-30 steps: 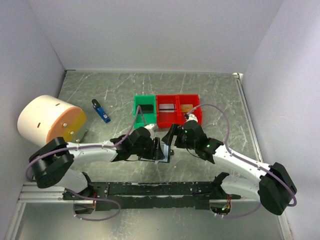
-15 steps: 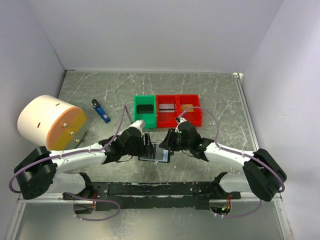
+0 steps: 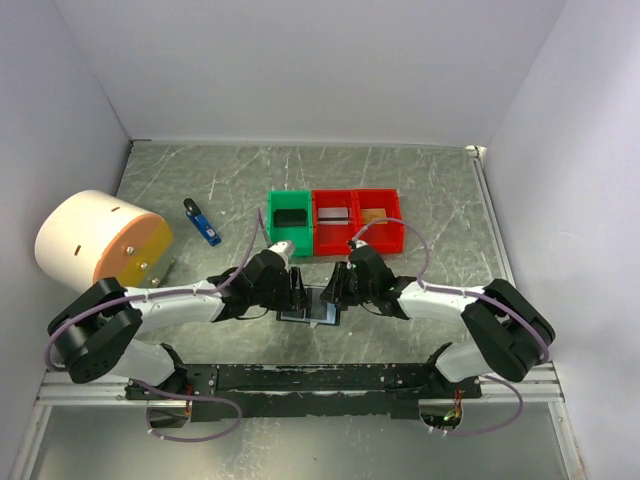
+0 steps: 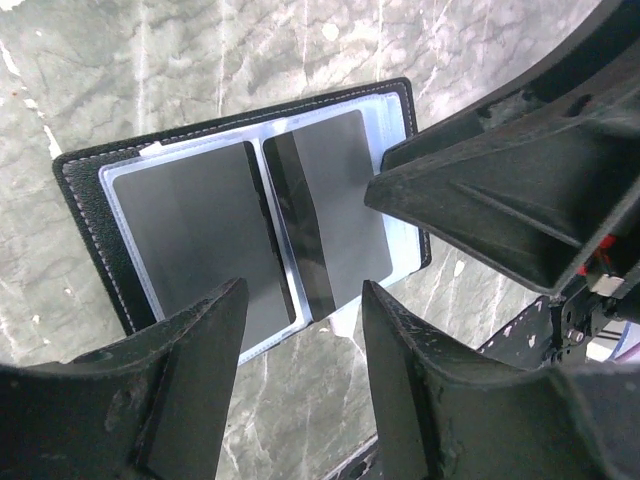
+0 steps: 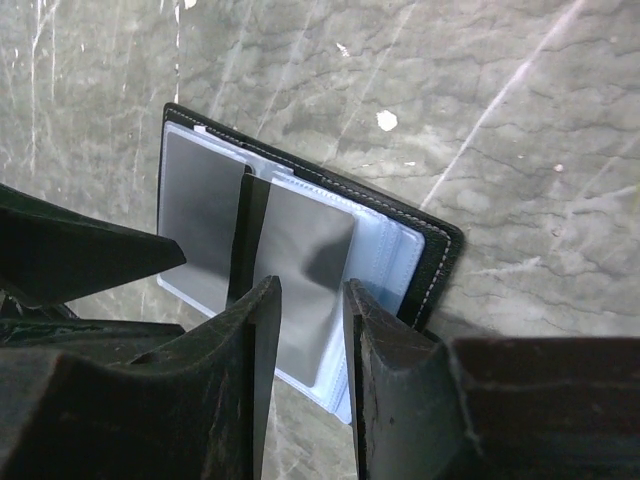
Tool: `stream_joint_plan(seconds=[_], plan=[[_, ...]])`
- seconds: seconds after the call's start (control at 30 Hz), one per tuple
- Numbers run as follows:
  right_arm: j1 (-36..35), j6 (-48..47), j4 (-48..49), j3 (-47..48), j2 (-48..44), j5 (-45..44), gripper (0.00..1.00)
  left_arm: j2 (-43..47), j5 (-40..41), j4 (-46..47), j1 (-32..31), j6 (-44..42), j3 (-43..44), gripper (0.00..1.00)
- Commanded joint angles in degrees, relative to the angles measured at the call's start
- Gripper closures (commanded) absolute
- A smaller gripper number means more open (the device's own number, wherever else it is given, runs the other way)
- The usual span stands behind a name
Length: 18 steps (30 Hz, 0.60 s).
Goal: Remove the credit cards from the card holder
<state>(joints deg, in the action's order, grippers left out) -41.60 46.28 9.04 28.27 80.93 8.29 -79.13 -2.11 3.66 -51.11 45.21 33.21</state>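
Observation:
The black card holder (image 3: 310, 306) lies open and flat on the table between the two arms. Its stitched leather edge (image 4: 82, 195) (image 5: 440, 250) frames clear sleeves. Two grey cards (image 4: 195, 230) (image 4: 340, 195) lie in those sleeves, showing again as one card (image 5: 195, 200) beside another (image 5: 300, 255). My left gripper (image 3: 297, 290) (image 4: 305, 290) hangs open over the holder's near edge, a sleeve and the edge of a grey card showing between its fingers. My right gripper (image 3: 336, 288) (image 5: 310, 285) hovers over the right sleeve, jaws narrow but apart, with nothing pinched between them.
A green bin (image 3: 272, 203) holds a black card, and two red bins (image 3: 316, 232) (image 3: 397, 228) hold a silvery and an orange-gold card. A blue and black stick (image 3: 203, 223) lies at the left. A white drum with an orange face (image 3: 95, 243) stands far left.
The holder, flat a second ago, still lies flat. The right gripper has come down over it, the left has drawn back to the left, and the right jaws have narrowed a lot.

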Motion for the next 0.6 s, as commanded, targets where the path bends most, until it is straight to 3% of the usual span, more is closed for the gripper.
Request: stream_joint_plan(seconds=[0.0, 0.23, 0.57], plan=[[0.3, -0.5, -3.5, -2.2, -1.8, -4.0, 0.68, -2.6, -3.9, 5.6, 0.6, -0.2, 0.5, 0.41], [0.3, 0.5, -2.3, -4.2, -2.0, -3.9, 0.68, -7.1, -7.5, 13.5, 0.7, 3.0, -1.5, 0.50], [0.3, 0.8, -2.5, -5.0, -2.7, -4.1, 0.68, -9.3, -7.2, 17.0, 0.8, 6.0, -3.4, 0.60]])
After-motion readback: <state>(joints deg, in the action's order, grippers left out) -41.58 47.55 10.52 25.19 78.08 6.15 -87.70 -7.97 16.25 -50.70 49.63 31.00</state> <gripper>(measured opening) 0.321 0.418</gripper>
